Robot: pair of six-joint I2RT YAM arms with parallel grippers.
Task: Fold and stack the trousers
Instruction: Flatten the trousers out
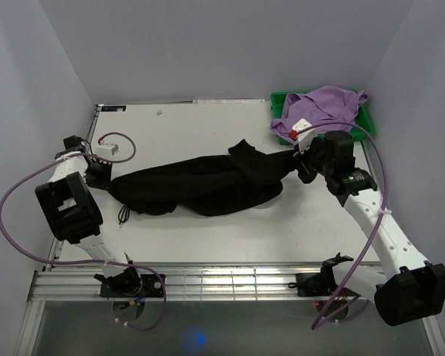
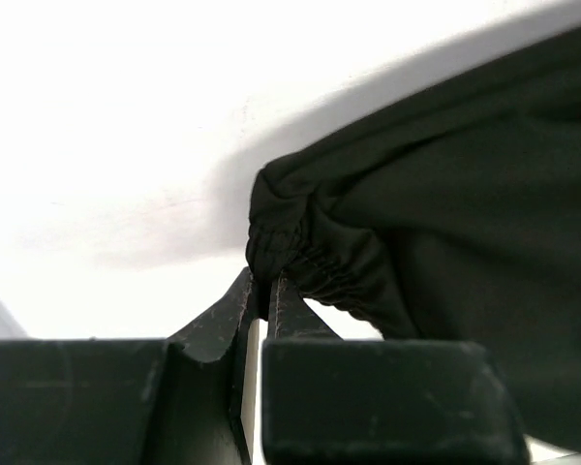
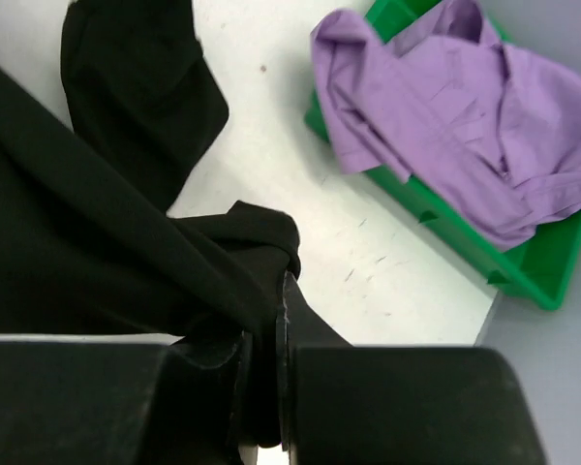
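Across a white worktop, one pair of black trousers lies stretched almost from side to side, bunched into a long rumpled band, with one end held by each of the two arms. At the left end, the left end effector has its fingers pressed together on a gathered, elasticated edge of the fabric; the left wrist view shows the tips nipping that puckered hem, with the cloth trailing away to the right just above the surface. At the right end, the right end effector likewise pinches a fold of the trousers; the right wrist view shows its fingers clamped on the dark cloth, with a loose flap of fabric lying on the worktop beyond. One green bin sits at the far right corner, well apart from the middle of the trousers, and holds a single crumpled lilac shirt that spills over its rim. One small white box on a purple cable is mounted on the left arm.
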